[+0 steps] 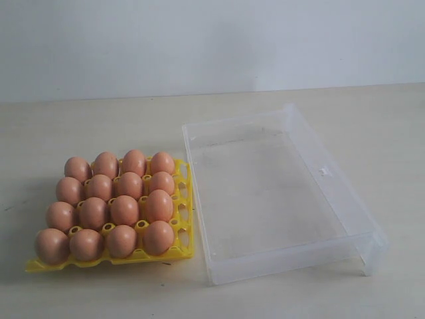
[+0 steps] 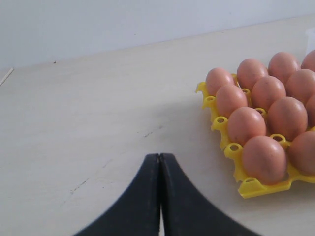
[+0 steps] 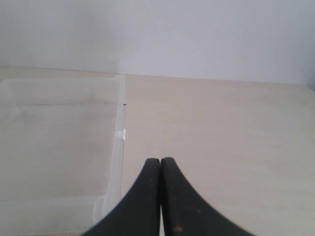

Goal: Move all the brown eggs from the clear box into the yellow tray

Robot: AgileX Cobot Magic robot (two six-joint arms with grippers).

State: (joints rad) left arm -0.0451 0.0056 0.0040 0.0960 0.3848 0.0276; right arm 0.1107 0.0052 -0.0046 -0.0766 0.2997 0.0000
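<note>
On the left of the pale table (image 1: 80, 119), the yellow tray (image 1: 179, 251) is being filled completely by the brown eggs (image 1: 124, 210). Sixteen are being counted in the exterior view, four rows of four, each one being cradled in its own cup with its long axis standing roughly upright. Just to the right of the tray, with the two edges close to touching, the clear box (image 1: 285, 262) is being shown with no egg inside it, and the table is being seen through its floor. Neither arm is being caught by the exterior view. The left gripper (image 2: 160, 160) is being held clenched, fingertips pressed together on nothing, over bare table and well apart from the tray's outer row of eggs. The right gripper (image 3: 160, 162) is likewise being held pressed closed and empty, just outside the box's right wall, the one carrying the small white catch. The relation on which any coming move is being hung is therefore this: nothing is lying in the box for either tool to be sent toward, and every egg is lying on the tray side. The tray is being kept nearer the left arm and the box nearer the right. By that reading the transfer is being judged complete, with no pick being called for.
</note>
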